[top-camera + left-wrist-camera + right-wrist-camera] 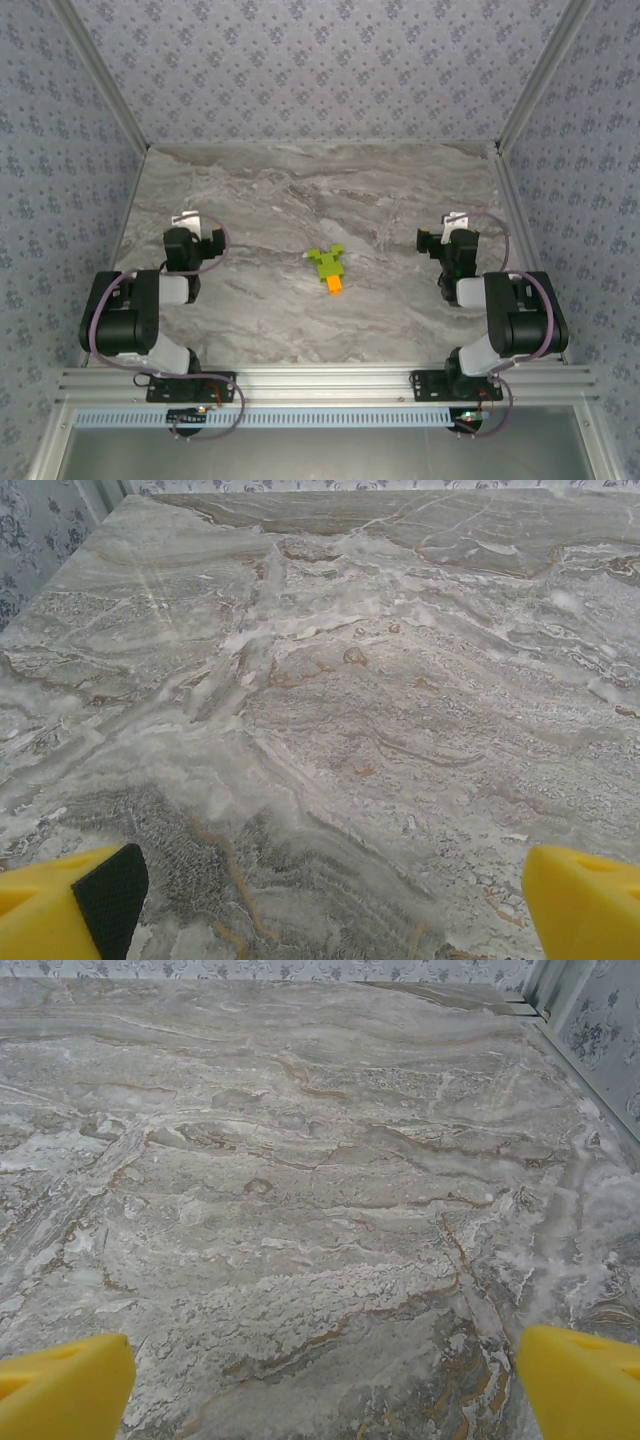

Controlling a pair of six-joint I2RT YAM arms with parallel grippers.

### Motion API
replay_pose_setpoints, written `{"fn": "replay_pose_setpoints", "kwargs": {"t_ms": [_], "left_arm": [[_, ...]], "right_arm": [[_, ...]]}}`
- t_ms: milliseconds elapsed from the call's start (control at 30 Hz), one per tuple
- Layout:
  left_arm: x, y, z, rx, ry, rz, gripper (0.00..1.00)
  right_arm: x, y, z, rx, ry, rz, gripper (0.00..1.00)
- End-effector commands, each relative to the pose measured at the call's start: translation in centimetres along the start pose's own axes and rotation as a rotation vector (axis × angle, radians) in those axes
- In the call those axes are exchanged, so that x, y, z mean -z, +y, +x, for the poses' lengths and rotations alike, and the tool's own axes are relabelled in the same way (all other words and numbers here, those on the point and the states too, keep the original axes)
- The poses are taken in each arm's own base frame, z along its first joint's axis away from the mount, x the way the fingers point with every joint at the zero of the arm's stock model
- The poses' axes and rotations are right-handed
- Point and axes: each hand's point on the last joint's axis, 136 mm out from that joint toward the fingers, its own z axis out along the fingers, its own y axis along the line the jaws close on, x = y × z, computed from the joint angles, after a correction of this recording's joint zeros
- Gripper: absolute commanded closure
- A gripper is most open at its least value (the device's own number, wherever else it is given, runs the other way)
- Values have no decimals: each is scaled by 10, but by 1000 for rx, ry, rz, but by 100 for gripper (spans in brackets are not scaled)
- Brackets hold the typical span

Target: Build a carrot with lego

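Lying on table (pixel 300 190): carrot (pixel 328 267) | left pincer (pixel 330 900) spread | right pincer (pixel 325 1380) spread

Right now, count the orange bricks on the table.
1. The orange brick forms the near end of the carrot, centred on the table; its green bricks could hide another.

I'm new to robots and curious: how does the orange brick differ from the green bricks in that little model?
The orange brick is orange and a single piece; the green bricks are lime and form a wider, branching cluster. The orange brick sits at the near end of the model, the green bricks at its far end. Both are joined together, lying on the marble table.
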Motion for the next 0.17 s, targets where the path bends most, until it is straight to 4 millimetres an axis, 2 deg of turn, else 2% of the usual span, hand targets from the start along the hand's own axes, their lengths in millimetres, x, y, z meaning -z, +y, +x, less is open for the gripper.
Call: {"fn": "replay_pose_setpoints", "kwargs": {"t_ms": [0,133], "left_arm": [[-4,-3,-11,15,-21,22,2],[-4,-4,-11,14,-22,22,2]], "right_arm": [[-5,-4,-4,-14,-2,-3,0],[-5,-4,-4,-17,0,-8,0]]}}
